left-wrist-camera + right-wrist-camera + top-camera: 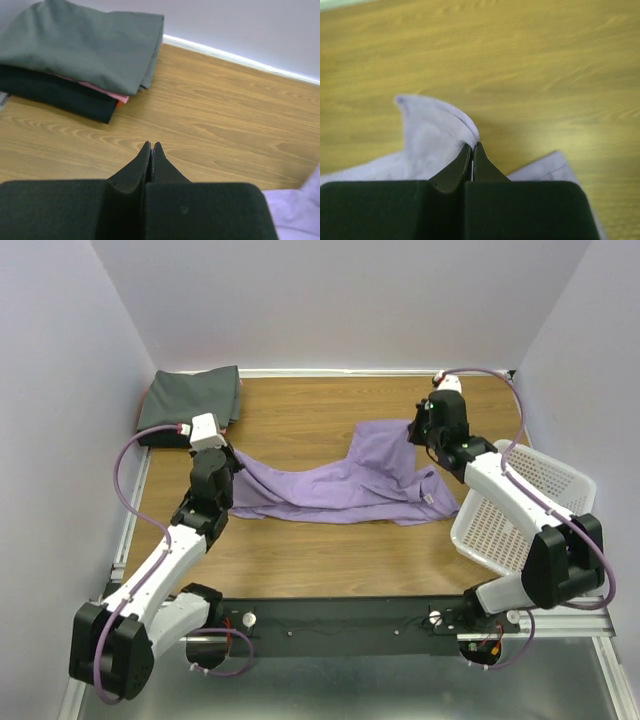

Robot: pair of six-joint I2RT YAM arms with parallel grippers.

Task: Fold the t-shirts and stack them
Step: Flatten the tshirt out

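Now the lavender shirt (340, 485) lies spread and rumpled across the middle of the bench (330, 550), between the two arms. At its far right corner the right hand (472, 146) is closed on a raised fold of it, a thin edge of cloth showing between the tips. The left hand (151, 145) sits at the shirt's left edge with its tips pressed together; no cloth shows between them, and lavender shows only at the lower right of its wrist view. In the far left corner lies a folded pile: the grey shirt (85, 45) on top, a pink shirt (107, 92) peeking out beneath it, black cloth (55, 95) at the bottom. A white mesh basket (520, 510) sits tilted at the bench's right edge.
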